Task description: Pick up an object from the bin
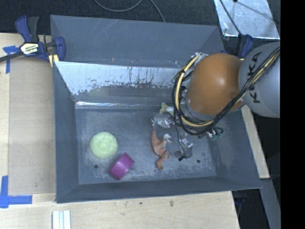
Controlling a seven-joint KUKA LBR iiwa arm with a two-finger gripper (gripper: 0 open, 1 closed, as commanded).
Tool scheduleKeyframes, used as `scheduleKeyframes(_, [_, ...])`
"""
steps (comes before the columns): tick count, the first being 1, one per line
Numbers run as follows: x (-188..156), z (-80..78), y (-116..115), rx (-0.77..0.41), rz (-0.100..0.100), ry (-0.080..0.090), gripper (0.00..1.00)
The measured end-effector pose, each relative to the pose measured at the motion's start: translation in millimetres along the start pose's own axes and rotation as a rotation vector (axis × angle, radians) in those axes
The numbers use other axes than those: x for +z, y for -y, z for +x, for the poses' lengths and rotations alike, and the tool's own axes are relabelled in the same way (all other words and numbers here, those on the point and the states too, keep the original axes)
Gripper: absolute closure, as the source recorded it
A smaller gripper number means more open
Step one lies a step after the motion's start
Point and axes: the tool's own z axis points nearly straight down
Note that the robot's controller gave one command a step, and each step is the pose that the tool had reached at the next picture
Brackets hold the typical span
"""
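Observation:
My gripper hangs below the orange wrist cover at the right of the bin floor, low over the bottom. A thin, crumpled orange-brown thing lies just to its left, running from mid-floor toward the front wall; whether the gripper touches it I cannot tell. A small pale yellowish thing peeks out near the back wall, partly hidden by the wrist cover and its cables.
A pale green ball rests on the left part of the floor. A purple cylinder lies on its side just in front and to the right of it, near the front wall. The arm covers the bin's right side.

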Motion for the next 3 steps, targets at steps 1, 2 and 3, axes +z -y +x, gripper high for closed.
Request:
scheduleKeyframes(1, [35, -9.2, 4, -0.28, 0.006, 0.006, 0.0])
scheduleKeyframes(2, [62, -18.2, 4, -0.4, 0.002, 0.003, 1.0])
scheduleKeyframes(3, [62, -18.2, 4, -0.4, 0.002, 0.003, 1.0])
